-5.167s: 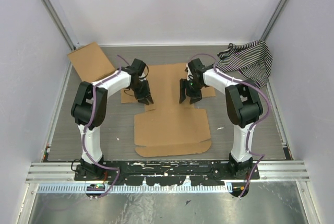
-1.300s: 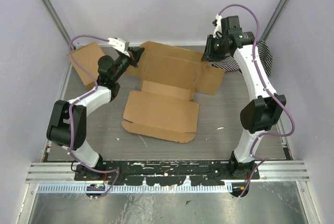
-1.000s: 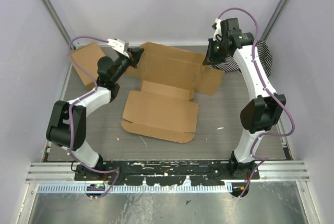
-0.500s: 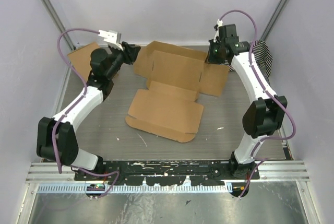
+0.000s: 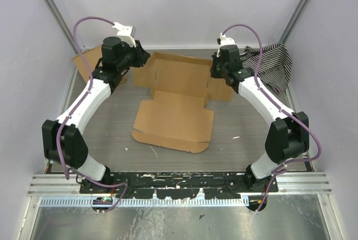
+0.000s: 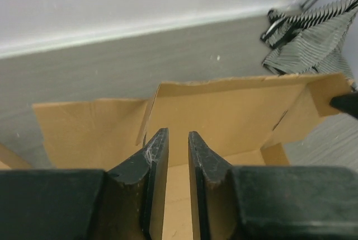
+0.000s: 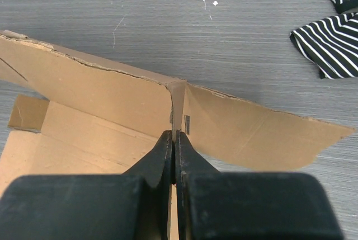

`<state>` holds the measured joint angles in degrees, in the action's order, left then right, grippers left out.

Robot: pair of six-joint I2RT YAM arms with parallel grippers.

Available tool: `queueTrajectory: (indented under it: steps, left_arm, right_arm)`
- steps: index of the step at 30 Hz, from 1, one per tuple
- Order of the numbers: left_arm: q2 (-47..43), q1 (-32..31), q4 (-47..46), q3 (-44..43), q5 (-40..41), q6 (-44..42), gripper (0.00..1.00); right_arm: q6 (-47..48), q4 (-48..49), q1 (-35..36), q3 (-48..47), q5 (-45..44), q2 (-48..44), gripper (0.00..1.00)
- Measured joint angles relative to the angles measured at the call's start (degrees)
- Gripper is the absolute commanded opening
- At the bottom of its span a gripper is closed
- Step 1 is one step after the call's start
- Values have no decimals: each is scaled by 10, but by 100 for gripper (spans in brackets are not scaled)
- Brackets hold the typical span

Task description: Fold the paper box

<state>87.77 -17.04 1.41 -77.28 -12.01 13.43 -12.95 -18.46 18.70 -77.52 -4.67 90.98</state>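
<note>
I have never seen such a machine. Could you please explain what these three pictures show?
Two robot arms stand at a grey table. One picture looks down from above; the other two come from cameras on the wrists. A brown paper box lies partly folded, rear panels raised. The right gripper pinches one raised corner. The left gripper, slightly open, seems to hold nothing at the other corner. A striped cloth and a smaller cardboard piece lie aside.
</note>
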Motion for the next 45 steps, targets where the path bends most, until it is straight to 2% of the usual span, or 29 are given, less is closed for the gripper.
queueTrajectory:
  steps: [8, 17, 26, 30, 34, 45]
  left_arm:
    - [37, 0, 89, 0, 9, -1, 25]
    - [36, 0, 107, -5, 18, -9, 26]
    - [37, 0, 136, -56, 39, -31, 27]
    - [39, 0, 151, -70, 40, -39, 35]
    - [49, 0, 166, -84, 40, -46, 38]
    - [99, 0, 202, -114, 50, -70, 34]
  right_arm:
    - [1, 39, 19, 43, -15, -23, 3]
    - [8, 44, 35, 54, -19, -34, 3]
    - [17, 66, 42, 86, -23, -52, 3]
    - [19, 70, 46, 91, -24, -52, 4]
    - [19, 69, 49, 91, -24, -52, 4]
    - [19, 70, 52, 91, -23, -52, 4]
